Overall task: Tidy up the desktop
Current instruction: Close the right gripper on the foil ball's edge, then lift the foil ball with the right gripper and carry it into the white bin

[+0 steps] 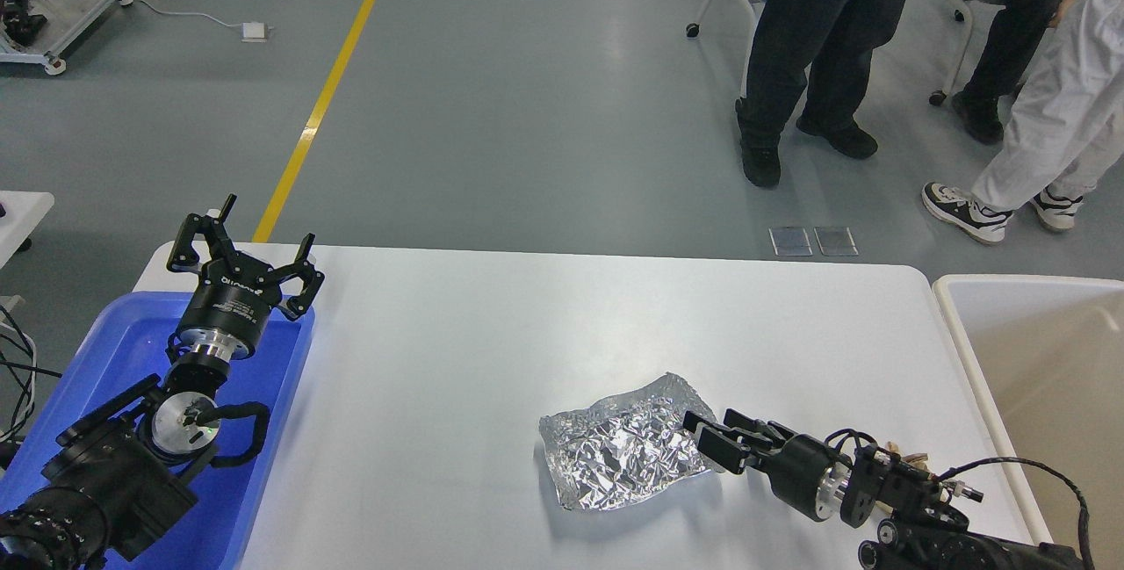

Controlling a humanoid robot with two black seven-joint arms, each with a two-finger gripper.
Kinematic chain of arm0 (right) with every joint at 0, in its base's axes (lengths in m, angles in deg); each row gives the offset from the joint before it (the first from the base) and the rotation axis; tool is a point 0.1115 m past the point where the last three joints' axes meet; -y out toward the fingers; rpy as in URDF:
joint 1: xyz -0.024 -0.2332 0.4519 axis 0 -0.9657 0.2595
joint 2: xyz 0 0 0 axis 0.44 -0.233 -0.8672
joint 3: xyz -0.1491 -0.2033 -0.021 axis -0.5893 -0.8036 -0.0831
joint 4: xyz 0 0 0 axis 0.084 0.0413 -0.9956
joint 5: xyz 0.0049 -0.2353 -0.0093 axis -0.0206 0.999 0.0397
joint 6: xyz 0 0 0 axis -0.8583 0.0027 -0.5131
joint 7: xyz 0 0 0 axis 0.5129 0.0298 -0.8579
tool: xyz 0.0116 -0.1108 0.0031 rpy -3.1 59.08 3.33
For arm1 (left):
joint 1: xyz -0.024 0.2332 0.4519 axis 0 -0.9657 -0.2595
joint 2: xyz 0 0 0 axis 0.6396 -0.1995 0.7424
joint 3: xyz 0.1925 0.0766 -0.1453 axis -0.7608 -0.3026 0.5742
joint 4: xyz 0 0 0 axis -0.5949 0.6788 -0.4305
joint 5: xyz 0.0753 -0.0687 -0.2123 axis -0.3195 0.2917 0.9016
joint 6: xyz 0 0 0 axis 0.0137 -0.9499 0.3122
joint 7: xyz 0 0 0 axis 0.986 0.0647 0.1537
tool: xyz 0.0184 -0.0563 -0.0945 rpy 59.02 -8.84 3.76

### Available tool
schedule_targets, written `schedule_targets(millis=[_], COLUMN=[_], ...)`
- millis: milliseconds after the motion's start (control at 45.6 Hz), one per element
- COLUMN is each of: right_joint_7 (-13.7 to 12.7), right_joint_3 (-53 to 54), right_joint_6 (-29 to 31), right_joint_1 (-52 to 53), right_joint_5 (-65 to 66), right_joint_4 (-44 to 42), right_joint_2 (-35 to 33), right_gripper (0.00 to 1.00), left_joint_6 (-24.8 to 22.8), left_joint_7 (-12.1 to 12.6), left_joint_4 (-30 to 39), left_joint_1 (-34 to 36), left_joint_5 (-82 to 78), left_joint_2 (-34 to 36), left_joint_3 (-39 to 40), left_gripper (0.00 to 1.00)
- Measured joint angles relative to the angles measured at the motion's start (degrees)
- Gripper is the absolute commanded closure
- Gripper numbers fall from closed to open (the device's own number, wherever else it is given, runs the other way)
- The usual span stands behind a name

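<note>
Crumpled silver foil sheet (625, 450) lying on the white worktop (457, 350) near its front edge, right hand (713, 436) touching the foil's right edge, grip impossible to tell, left hand (241, 261) spread wide over the blue tray (263, 429) at the worktop's left edge.

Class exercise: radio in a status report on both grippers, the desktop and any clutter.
Left gripper open, empty, above blue tray. Right gripper at edge of crumpled foil, grasp unclear. Desktop holds the foil and the blue tray. Beige bin at right.

one desktop (457, 350), one foil sheet (625, 454), two bins (290, 377) (957, 324)
</note>
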Motion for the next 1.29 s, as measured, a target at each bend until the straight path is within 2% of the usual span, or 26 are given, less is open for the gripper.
schedule_targets(millis=[88,132,154,175,219,241,746,943,1118,1294], right_joint_7=[0.0,0.0,0.0,0.0,0.0,0.0,0.0,1.1,2.4,2.5], right_joint_3=[-0.9,-1.2,-1.3,-1.5,-1.7,-1.8,-3.2,-3.2,-3.2,-3.3], right_joint_6=[0.0,0.0,0.0,0.0,0.0,0.1,0.1,-0.1,0.4,1.9], right_joint_1=[-0.1,-0.1,-0.1,-0.1,-0.2,-0.2,0.1,0.1,0.4,1.6], right_joint_5=[-0.2,-0.4,-0.5,-0.5,-0.6,-0.7,-1.3,-2.1,-5.3,-8.5], right_joint_4=[-0.3,-0.5,-0.6,-0.7,-0.8,-0.9,-2.8,-1.2,5.3,17.1], right_joint_2=[0.1,0.2,0.2,0.2,0.2,0.3,0.0,-1.4,-5.8,-14.3], right_gripper=[0.33,0.4,0.49,0.63,0.98,1.0,1.0,1.0,1.0,1.0], left_joint_6=[0.0,0.0,0.0,0.0,0.0,0.0,0.0,0.0,0.0,0.0], left_joint_7=[0.0,0.0,0.0,0.0,0.0,0.0,0.0,0.0,0.0,0.0], left_joint_4=[0.0,0.0,0.0,0.0,0.0,0.0,0.0,0.0,0.0,0.0], left_joint_1=[0.0,0.0,0.0,0.0,0.0,0.0,0.0,0.0,0.0,0.0], left_joint_5=[0.0,0.0,0.0,0.0,0.0,0.0,0.0,0.0,0.0,0.0], left_joint_2=[0.0,0.0,0.0,0.0,0.0,0.0,0.0,0.0,0.0,0.0], left_joint_3=[0.0,0.0,0.0,0.0,0.0,0.0,0.0,0.0,0.0,0.0], left_gripper=[0.0,0.0,0.0,0.0,0.0,0.0,0.0,0.0,0.0,0.0])
